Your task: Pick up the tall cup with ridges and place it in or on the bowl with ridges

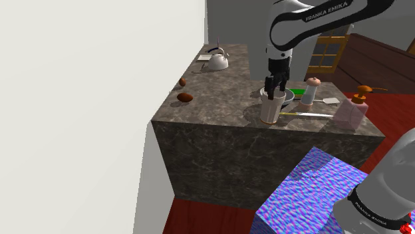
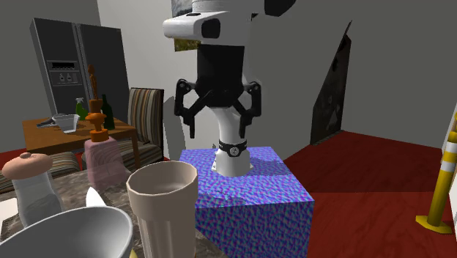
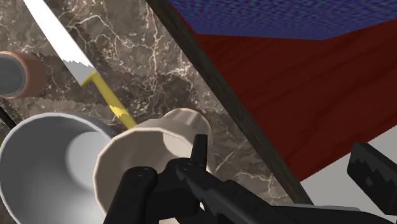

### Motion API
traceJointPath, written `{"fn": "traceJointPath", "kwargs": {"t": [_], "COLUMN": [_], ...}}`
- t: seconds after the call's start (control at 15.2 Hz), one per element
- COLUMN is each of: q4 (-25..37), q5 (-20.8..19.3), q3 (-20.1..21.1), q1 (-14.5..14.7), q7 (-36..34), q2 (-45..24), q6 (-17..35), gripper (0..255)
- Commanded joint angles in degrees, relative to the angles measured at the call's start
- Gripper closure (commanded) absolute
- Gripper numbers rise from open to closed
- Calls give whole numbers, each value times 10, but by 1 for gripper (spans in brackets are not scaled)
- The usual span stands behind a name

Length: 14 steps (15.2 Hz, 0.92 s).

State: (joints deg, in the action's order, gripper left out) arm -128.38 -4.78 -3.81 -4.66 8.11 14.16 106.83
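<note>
Hangs with the black two-finger gripper (image 1: 276,92) spread wide and empty just above and to one side of the tall beige ridged cup (image 1: 270,110), upright near the dark marble counter's (image 1: 219,100) edge, beside the grey ridged bowl (image 1: 288,100). Calls, by the look of it, for a shift sideways to the cup's vertical axis, then a straight drop.

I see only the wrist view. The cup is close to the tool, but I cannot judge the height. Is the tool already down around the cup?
Observer: Not yet, it seems. In the second exterior view the tool hangs open, its tips a little above the rim of the cup.
Operator: Thank you. What lies past the bowl, on the side away from the cup?
Observer: In the shoulder view a green thing lies flat just beyond the bowl.
Operator: Is anything else standing on the counter?
Observer: Yes, a white kettle stands at the far end of the counter.
</note>
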Motion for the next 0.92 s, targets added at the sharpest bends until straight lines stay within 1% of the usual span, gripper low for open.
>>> {"fn": "traceJointPath", "kwargs": {"t": [0.0, 0.26, 0.33, 0.79, 0.86], "q4": [27, 86, 90, 48, 47], "q5": [-2, -3, -3, -4, -4], "q3": [-6, -19, -19, -22, -22], "q1": [-4, -14, -14, -17, -17], "q7": [7, 25, 26, 26, 26], "q2": [-44, -126, -131, -146, -146], "q6": [21, 50, 52, 110, 110], "gripper": [0, 0, 0, 0, 0]}}
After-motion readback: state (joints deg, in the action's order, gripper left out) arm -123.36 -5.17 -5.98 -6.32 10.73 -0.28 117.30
